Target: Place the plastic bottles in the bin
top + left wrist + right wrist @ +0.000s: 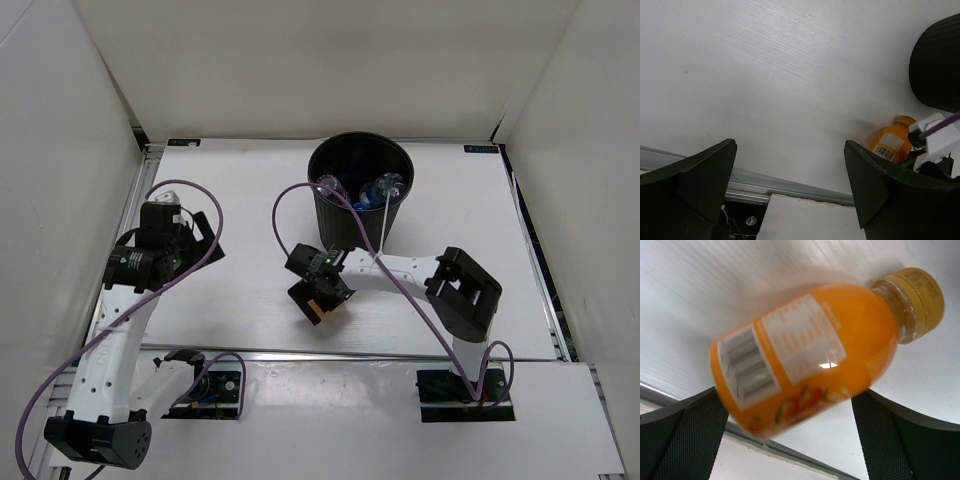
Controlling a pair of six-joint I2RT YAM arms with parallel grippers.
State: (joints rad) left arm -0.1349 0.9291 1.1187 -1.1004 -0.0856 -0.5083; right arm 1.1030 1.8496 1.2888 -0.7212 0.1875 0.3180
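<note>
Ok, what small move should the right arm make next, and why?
Probably close the right gripper so its fingers clamp the orange bottle. The bottle lies on the table between the open fingers, not yet gripped, while the bin already holds other bottles.

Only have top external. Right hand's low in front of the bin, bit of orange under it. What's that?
Observer: Right wrist view shows the orange bottle lying on its side between the right hand's open fingers.
Operator: Gripped?
Observer: No, the fingers stand wide on either side, not closed on it.
Operator: Left hand carrying anything?
Observer: No. The left hand is open and empty over the table.
</note>
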